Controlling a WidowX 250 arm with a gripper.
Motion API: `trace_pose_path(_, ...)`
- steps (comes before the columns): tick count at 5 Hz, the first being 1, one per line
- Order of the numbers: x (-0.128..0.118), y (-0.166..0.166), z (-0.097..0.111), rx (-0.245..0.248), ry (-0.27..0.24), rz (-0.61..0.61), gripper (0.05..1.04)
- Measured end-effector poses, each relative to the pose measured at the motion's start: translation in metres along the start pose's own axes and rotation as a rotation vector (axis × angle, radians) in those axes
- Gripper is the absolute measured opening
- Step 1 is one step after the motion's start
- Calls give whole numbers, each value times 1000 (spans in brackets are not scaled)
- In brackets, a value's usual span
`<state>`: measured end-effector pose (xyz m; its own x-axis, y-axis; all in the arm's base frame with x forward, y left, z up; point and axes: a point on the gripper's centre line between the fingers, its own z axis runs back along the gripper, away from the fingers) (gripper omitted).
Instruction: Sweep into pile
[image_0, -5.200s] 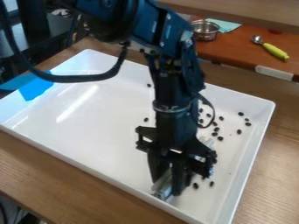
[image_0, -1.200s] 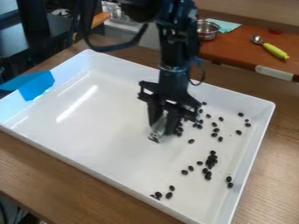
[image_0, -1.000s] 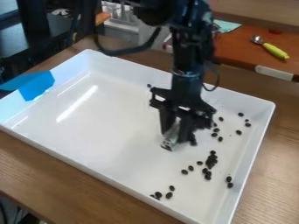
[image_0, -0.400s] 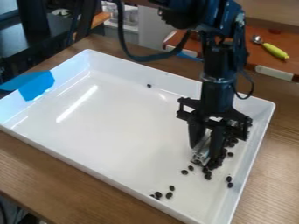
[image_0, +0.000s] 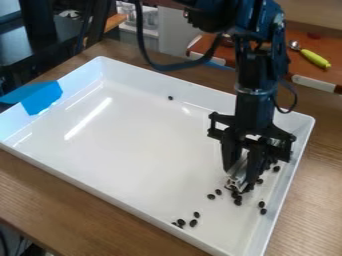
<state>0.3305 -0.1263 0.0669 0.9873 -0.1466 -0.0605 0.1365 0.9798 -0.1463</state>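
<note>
Tray clock: tool (image_0: 241, 175) pinching silver bar (image_0: 236, 183), 4 o'clock | black beans (image_0: 238, 202) beside it, more at 5, one at 12 | tray (image_0: 296, 162) wall blocks 3 | blue tape (image_0: 44, 99), 10

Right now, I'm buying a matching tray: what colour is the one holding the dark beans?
The tray is white; it shows best in the camera view.

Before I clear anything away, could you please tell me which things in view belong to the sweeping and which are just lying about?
For the job:
- gripper
- metal bar
- black beans
- white tray

Apparently just lying about:
- spoon with yellow-green handle
- blue tape
</note>
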Motion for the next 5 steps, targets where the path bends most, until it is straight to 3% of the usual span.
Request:
trace_pose_path(1,-5,11,6,62,-42,-34,372)
trace_pose_path(2,-11,27,-2,116,-66,-80,372)
trace_pose_path(3,-26,66,3,109,-93,-87,372)
trace_pose_path(4,-44,113,27,66,-128,-54,372)
trace_pose_path(5,-66,136,48,36,-146,-58,372)
